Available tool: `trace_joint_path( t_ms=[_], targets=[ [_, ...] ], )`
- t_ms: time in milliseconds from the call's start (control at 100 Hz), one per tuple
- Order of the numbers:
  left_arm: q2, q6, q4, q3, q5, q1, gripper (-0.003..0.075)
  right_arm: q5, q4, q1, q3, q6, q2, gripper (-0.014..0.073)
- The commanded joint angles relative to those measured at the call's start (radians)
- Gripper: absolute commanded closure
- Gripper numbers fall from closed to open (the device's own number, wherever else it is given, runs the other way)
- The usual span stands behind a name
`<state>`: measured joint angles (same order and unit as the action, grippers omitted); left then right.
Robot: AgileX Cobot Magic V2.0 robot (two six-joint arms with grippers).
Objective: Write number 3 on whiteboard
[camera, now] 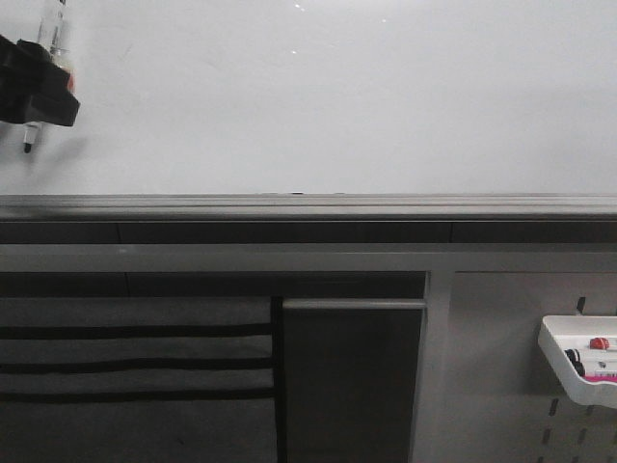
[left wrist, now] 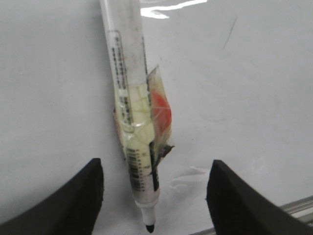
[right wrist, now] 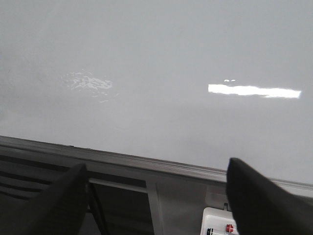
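White and glossy, the whiteboard [camera: 337, 96] is filling the upper front view above its dark rail, showing no digit. The left end effector [left wrist: 151, 193] is sitting at its left edge, fingers spread wide around a taped marker [left wrist: 132, 112] without touching it. The right end effector [right wrist: 156, 196] is gaping open, holding nothing.

Left gripper [camera: 34, 82]: matte black blocky housing at the whiteboard's [camera: 337, 96] left margin; a small red patch on the taped marker beside it. Its fingers [left wrist: 73, 200]: black, smooth, rounded tips. Right gripper [right wrist: 156, 200] fingers [right wrist: 259, 196]: same black, tapered.
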<state>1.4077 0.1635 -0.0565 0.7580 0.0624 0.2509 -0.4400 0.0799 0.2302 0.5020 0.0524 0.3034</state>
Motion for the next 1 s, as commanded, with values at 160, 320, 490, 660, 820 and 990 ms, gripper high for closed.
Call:
trace_joint_path(
  t_ms=[160, 320, 490, 660, 820, 990],
  targets=[
    [-0.013, -0.001, 0.0, 0.034, 0.106, -0.002, 0.0471, 0.069, 0.002, 0.002, 0.033, 0.008, 0.016, 0.0074],
    [-0.013, -0.001, 0.0, 0.034, 0.106, -0.002, 0.0559, 0.069, 0.002, 0.002, 0.033, 0.008, 0.016, 0.0074],
    [-0.013, -0.001, 0.0, 0.034, 0.106, -0.002, 0.0624, 0.067, 0.002, 0.002, 0.033, 0.008, 0.016, 0.0074],
    [-0.013, -0.001, 0.0, 0.034, 0.106, -0.002, 0.068, 0.063, 0.002, 0.002, 0.033, 0.008, 0.016, 0.0074],
    [-0.027, -0.001, 0.008, 0.034, 0.065, -0.002, 0.0723, 0.061, 0.027, 0.002, 0.036, 0.008, 0.016, 0.0074],
    [-0.141, -0.001, 0.089, 0.086, -0.18, 0.012, 0.0738, -0.066, 0.119, 0.002, 0.125, 0.008, 0.062, 0.0074]
  ],
)
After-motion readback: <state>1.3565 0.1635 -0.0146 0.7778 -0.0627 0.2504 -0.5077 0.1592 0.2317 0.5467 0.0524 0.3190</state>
